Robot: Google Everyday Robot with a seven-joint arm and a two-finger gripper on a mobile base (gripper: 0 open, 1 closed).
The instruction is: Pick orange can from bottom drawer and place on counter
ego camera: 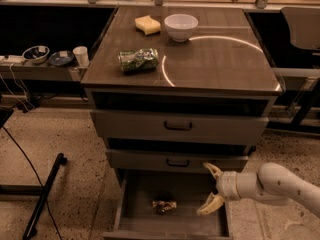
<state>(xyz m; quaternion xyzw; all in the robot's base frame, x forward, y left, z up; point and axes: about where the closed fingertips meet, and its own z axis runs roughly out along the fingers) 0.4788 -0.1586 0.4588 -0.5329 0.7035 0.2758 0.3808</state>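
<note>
The bottom drawer is open; the orange can lies on its floor. The gripper hovers right of the can, fingers spread wide, empty. Grasp and placement on the counter are not yet done.

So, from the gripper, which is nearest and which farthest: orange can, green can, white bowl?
The gripper hangs open over the bottom drawer, at its right side in the camera view.
1. The orange can, on the drawer floor beside it.
2. The green can, toward the front of the counter.
3. The white bowl, at the counter's back.
</note>
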